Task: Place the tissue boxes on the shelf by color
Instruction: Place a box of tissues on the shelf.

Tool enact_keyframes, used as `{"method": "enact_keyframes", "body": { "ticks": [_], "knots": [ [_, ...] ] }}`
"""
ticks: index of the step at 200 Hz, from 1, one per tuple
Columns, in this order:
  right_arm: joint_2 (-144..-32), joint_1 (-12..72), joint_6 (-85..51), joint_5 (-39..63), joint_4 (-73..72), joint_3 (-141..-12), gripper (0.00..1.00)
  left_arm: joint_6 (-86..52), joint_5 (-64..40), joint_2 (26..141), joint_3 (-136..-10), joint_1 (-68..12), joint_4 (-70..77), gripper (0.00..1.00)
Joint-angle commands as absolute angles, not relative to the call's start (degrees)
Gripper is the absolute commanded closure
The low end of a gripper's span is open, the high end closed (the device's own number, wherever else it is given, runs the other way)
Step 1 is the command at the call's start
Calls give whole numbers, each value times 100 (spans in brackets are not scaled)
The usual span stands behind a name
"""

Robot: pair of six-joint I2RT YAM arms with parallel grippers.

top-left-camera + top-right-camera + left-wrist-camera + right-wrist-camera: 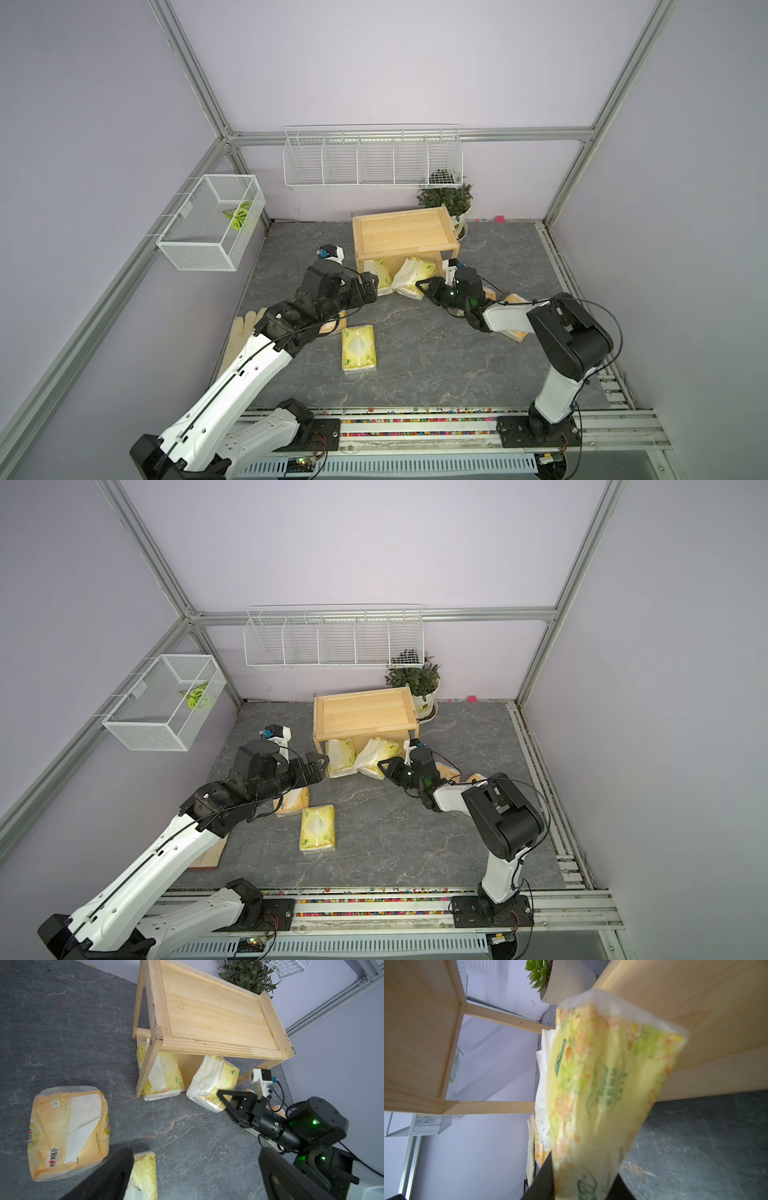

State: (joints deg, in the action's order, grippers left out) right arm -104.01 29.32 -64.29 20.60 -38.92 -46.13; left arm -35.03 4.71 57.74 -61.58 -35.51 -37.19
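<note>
The pale wooden shelf (pixel 407 252) stands at the back, its top tray bare. One lemon-yellow tissue box (pixel 378 274) leans in the lower tier at the left. My right gripper (pixel 583 1167) is opening on a second lemon-yellow box (pixel 602 1084), tilted at the lower tier's opening (pixel 415 276). A third one (pixel 358 348) lies flat mid-table. An orange-yellow box (pixel 68 1132) lies under my left arm, and more orange-yellow boxes (pixel 513 301) show beneath my right arm. My left gripper (pixel 195 1157) hangs open over bare table in front of the shelf's left leg.
A potted plant (pixel 451 201) stands behind the shelf's right corner. White wire baskets hang on the back wall (pixel 372 160) and the left wall (pixel 212 222). A cream glove (pixel 243 328) lies by the table's left edge.
</note>
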Motion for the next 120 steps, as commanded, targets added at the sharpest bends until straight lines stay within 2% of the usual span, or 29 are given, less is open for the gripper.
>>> {"method": "enact_keyframes", "body": {
  "ticks": [1, 33, 71, 120],
  "knots": [
    [-10609, 2918, -6460, 2065, -4123, -4837, 69, -3439, 514, 5685, -6091, -3524, -3761, 0],
    [-10780, 2918, -6416, 1979, -3935, -5094, 66, -3452, 499, 5654, -6069, -3524, -3768, 0],
    [-10990, 2918, -6381, 1918, -3796, -5238, 43, -3500, 479, 5623, -6021, -3525, -3749, 0],
    [-10709, 2925, -6125, 1723, -3360, -5113, 28, -3542, 383, 5614, -5977, -3524, -3674, 0]
  ]
}}
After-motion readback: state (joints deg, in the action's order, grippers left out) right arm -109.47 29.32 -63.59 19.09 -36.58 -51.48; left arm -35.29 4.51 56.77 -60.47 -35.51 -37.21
